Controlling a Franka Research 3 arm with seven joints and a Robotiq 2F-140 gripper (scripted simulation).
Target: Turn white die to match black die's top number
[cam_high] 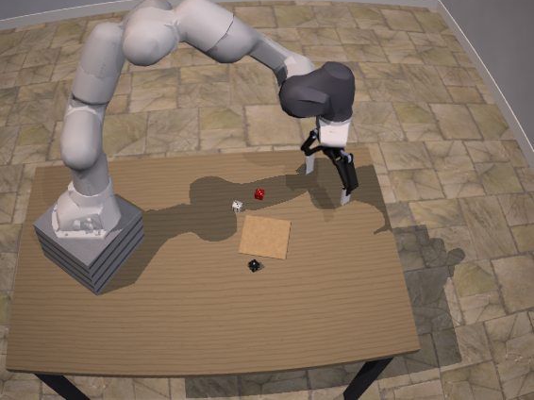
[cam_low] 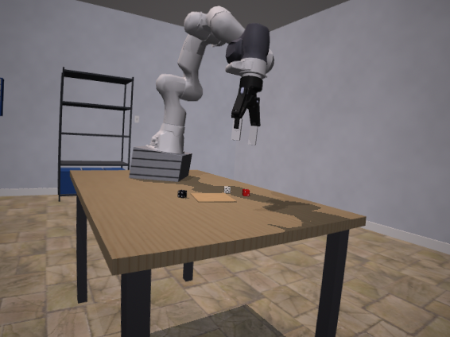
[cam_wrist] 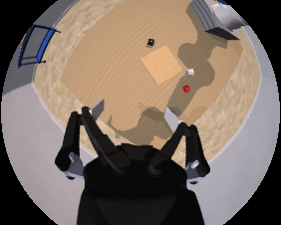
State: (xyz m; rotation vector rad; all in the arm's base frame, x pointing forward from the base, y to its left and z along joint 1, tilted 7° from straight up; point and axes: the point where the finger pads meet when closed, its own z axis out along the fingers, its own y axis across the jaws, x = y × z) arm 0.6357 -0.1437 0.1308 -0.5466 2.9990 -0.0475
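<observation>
A: Status? Claw (cam_low: 244, 137) spread wide, empty, high above table (cam_low: 167, 230).

B: Approach step, nothing gripped yet. White die (cam_high: 237, 206) on bare wood just off mat (cam_high: 265, 236) corner, near red die (cam_high: 259, 193). Black die (cam_high: 254, 265) on opposite side of mat; top face unreadable.

A: Next?

B: Descend over white die, straddle without nudging red.

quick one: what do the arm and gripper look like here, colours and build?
The arm has rounded white links, with a dark grey wrist housing. It stands on a grey ribbed block. The gripper has a black body, black linkage bars and pale finger pads. No cables or markings show.
</observation>
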